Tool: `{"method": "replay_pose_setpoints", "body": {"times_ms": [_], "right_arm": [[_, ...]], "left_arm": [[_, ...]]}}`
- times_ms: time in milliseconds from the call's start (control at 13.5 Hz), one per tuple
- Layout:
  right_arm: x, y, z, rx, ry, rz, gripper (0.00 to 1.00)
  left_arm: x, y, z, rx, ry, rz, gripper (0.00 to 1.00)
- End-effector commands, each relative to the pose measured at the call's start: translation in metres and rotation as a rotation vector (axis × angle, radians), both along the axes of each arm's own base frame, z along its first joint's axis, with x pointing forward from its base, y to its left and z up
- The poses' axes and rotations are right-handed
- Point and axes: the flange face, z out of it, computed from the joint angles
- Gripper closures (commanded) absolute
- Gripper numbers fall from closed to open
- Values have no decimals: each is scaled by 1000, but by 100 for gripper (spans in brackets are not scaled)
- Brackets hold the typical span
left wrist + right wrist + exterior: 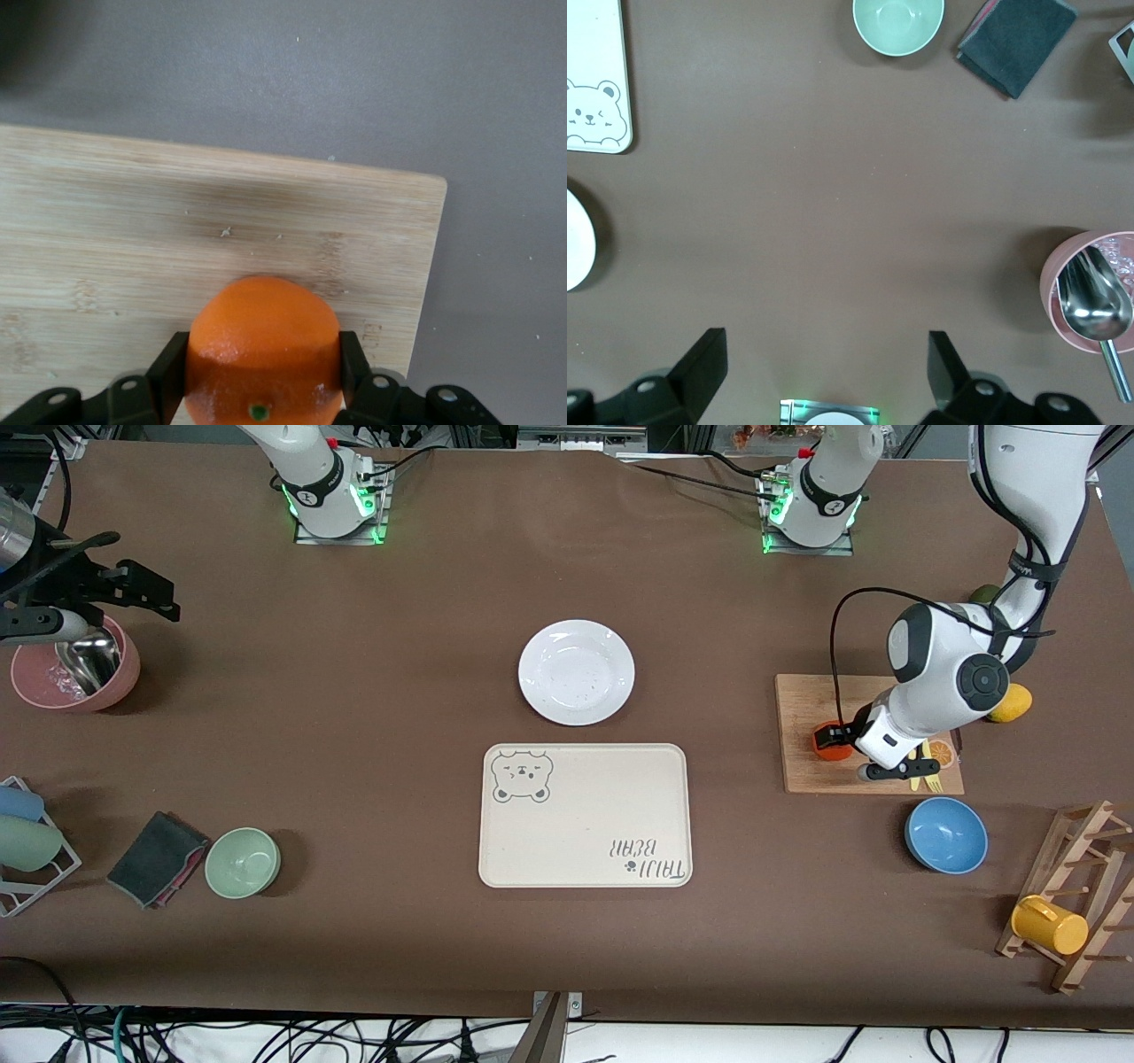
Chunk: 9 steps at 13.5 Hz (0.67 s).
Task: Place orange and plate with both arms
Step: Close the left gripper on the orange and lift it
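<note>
The orange (831, 751) sits on a wooden cutting board (802, 700) toward the left arm's end of the table. My left gripper (834, 739) is closing on it, with a black finger (168, 376) against each side of the orange (261, 341) in the left wrist view. The white plate (576, 672) lies empty at the table's middle, farther from the front camera than the cream bear tray (585, 815). My right gripper (146, 593) waits open and empty, high over the right arm's end; its view (828, 372) catches the plate's edge (576, 239).
A pink bowl (124, 677) with a metal scoop is at the right of the right wrist view. A green bowl (243, 862) and dark cloth (158, 859) lie near the front. A blue bowl (946, 834), a rack with a yellow mug (1050, 926) and a lemon (1013, 704) surround the board.
</note>
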Motion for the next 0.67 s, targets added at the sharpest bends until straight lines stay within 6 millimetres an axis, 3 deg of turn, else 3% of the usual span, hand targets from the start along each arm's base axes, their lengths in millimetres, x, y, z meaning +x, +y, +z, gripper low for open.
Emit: {"method": "replay_pose_setpoints", "body": {"times_ms": [0, 148, 223, 371, 594], "right_arm": [[-1, -4, 5, 15, 2, -5, 0], [-1, -3, 5, 13, 2, -4, 0], [-1, -3, 6, 13, 0, -4, 0], [-1, -3, 6, 13, 0, -4, 0], [-1, -2, 5, 13, 2, -1, 0]], "left_arm": [[2, 2, 10, 7, -18, -16, 100], [8, -9, 46, 15, -71, -21, 100], [8, -24, 60, 14, -86, -37, 100], [6, -65, 86, -36, -115, 3, 100], [-12, -159, 104, -71, -123, 15, 100]]}}
